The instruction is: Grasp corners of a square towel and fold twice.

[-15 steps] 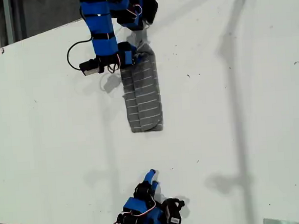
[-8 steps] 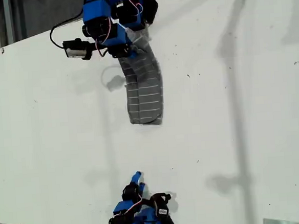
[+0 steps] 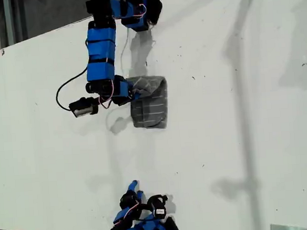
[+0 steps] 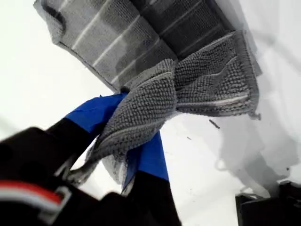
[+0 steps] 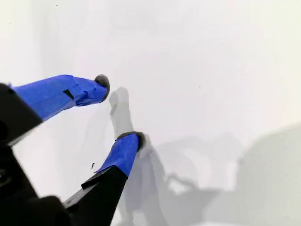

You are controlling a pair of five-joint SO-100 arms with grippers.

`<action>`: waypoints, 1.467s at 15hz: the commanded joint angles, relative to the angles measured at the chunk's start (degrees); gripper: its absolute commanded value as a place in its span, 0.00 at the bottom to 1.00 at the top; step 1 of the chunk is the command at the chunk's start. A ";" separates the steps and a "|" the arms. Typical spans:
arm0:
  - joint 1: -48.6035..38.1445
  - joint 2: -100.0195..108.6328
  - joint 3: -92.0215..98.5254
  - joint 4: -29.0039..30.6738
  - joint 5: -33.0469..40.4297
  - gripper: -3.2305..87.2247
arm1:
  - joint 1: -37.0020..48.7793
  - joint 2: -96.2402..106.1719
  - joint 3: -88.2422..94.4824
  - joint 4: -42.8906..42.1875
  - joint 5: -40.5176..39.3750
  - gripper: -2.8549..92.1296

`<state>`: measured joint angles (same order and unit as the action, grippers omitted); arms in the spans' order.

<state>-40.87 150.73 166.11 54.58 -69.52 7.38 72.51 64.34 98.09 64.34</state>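
Grey striped towel [image 3: 150, 103] lying folded on the white surface [image 3: 239, 140], toward the top centre of the exterior view. Fingers of my first gripper [image 3: 134, 93] clamped on a bunched corner [image 4: 141, 117] of the towel, lifted over the folded layers beneath; blue tape visible on both fingers [image 4: 94, 113] in the first wrist view. Well apart, near the bottom edge of the exterior view, my second gripper [image 3: 132, 188] hanging over bare surface, fingers [image 5: 123, 153] apart, holding nothing. 2 arm shadows falling across the surface.
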 commanded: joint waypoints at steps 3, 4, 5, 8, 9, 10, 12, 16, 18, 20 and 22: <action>-1.32 6.77 1.58 2.29 -0.26 0.24 | -1.14 -3.08 -7.73 -7.29 -9.23 0.03; -1.23 5.89 1.14 1.93 1.76 0.24 | -1.76 -2.64 -7.73 -8.61 -9.76 0.03; -1.41 2.55 -0.09 0.97 2.64 0.24 | -2.37 -2.11 -7.82 -9.58 -10.02 0.08; -1.23 -11.87 -6.06 -1.85 2.55 0.24 | -2.90 5.19 -7.38 -12.30 -12.74 0.41; -1.23 -13.18 -6.68 -2.02 2.64 0.24 | -2.46 10.46 -5.71 -12.57 -12.66 0.42; -1.23 -13.27 -6.68 -2.02 2.64 0.24 | -1.76 16.17 -2.55 -12.83 -12.13 0.43; -1.23 -13.18 -6.68 -2.02 2.55 0.24 | -0.26 31.20 13.10 -14.59 -8.35 0.43; -1.14 -13.18 -6.68 -2.11 2.55 0.24 | -5.80 64.07 65.13 -30.67 7.47 0.42; -1.14 -13.18 -6.59 -2.11 2.46 0.24 | -9.76 77.87 83.14 -35.68 15.82 0.41; -0.70 -13.18 -6.68 -2.11 3.08 0.24 | -12.83 81.83 87.98 -35.24 19.95 0.41; 0.88 -11.87 -6.06 -1.49 3.16 0.23 | -15.47 81.83 89.82 -32.78 24.43 0.40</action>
<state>-41.40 138.08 161.46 52.82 -66.80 -6.59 153.02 153.63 64.86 86.04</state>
